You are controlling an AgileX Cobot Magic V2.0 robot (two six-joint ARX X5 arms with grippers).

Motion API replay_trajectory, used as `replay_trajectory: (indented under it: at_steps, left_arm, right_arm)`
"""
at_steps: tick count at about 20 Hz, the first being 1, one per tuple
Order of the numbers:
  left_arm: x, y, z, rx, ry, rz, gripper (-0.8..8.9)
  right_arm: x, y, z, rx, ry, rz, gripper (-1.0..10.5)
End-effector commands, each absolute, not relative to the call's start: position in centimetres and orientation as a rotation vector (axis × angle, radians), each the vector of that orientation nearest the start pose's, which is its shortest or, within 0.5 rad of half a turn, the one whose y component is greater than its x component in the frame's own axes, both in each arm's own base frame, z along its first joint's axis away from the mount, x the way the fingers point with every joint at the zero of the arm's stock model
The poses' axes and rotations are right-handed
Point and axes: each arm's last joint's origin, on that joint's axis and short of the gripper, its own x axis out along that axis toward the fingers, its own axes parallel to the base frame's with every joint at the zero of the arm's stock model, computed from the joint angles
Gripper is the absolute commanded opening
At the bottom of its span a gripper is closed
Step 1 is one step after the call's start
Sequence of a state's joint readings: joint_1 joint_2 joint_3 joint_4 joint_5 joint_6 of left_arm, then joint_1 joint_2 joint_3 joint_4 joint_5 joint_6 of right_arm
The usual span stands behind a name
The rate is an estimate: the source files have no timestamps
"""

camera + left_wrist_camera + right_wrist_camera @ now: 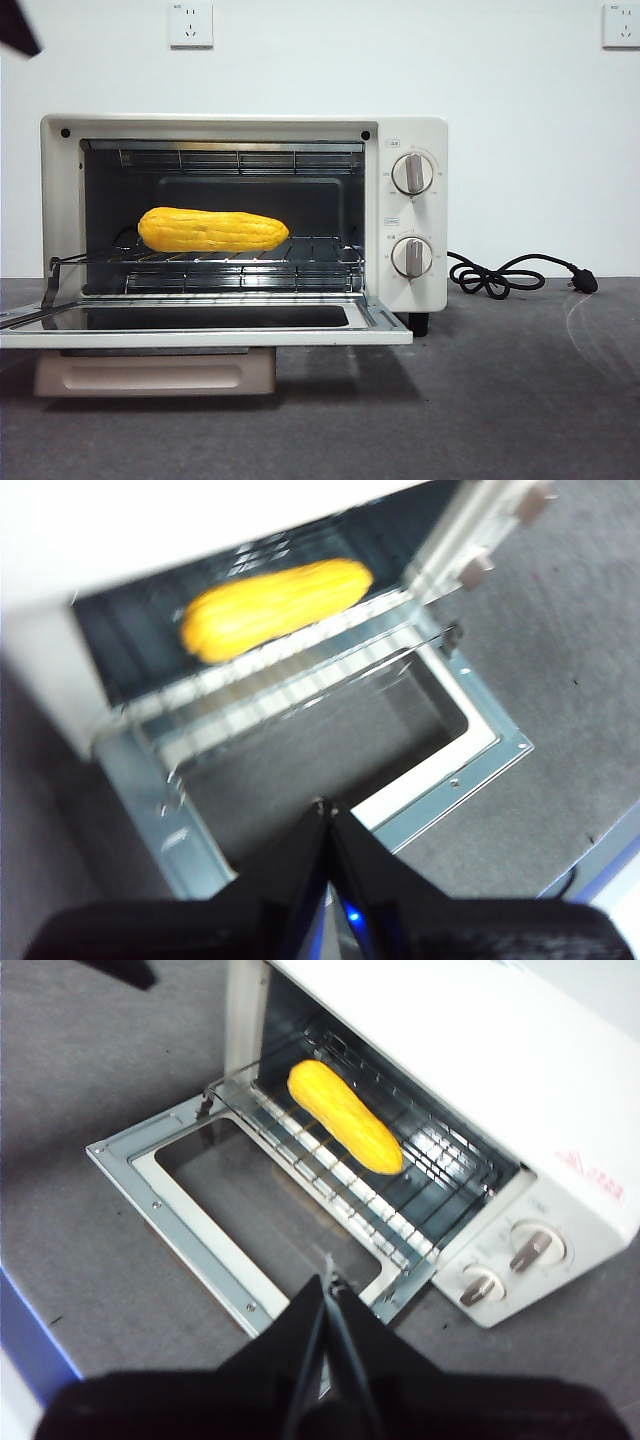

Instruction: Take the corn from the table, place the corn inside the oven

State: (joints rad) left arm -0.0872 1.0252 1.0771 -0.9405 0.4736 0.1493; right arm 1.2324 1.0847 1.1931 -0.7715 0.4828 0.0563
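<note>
Corn (213, 231) is lying lengthwise on the wire rack (300, 258) inside the oven (408, 215), whose door (200, 325) is hanging open over the bench (500, 400). Left hand (325, 805) and right hand (328, 1282) are both hovering above the door, clenched and empty.

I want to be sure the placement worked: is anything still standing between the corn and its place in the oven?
Nothing visible does. The corn already lies on the wire rack inside the oven, whose door is folded down open. Both the left gripper and the right gripper are shut and hold nothing.
</note>
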Motion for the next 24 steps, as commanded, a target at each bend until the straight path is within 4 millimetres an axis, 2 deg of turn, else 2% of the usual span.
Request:
replay_trajectory:
  at_steps: [1,6,13,17,24]
  left_arm:
    - [18.2,-1.4,31.1,-0.112,0.877,-0.557,-0.08]
    - [18.0,0.6,27.4,-0.248,0.926,-0.529,-0.08]
    - [17.5,2.5,21.7,-0.397,1.007,-0.399,-0.08]
    - [18.6,2.9,20.4,-0.431,1.054,-0.377,-0.08]
    - [21.4,3.6,16.3,-0.514,1.181,-0.351,-0.08]
  right_arm:
    - [8.7,18.8,36.4,-0.430,0.510,0.728,-0.1]
    - [10.2,18.2,36.0,-0.383,0.612,0.804,-0.1]
    - [12.4,17.0,35.8,-0.282,0.693,0.914,-0.1]
    - [13.0,16.5,35.8,-0.274,0.700,0.916,-0.1]
    - [13.1,16.4,35.8,-0.275,0.695,0.916,-0.1]
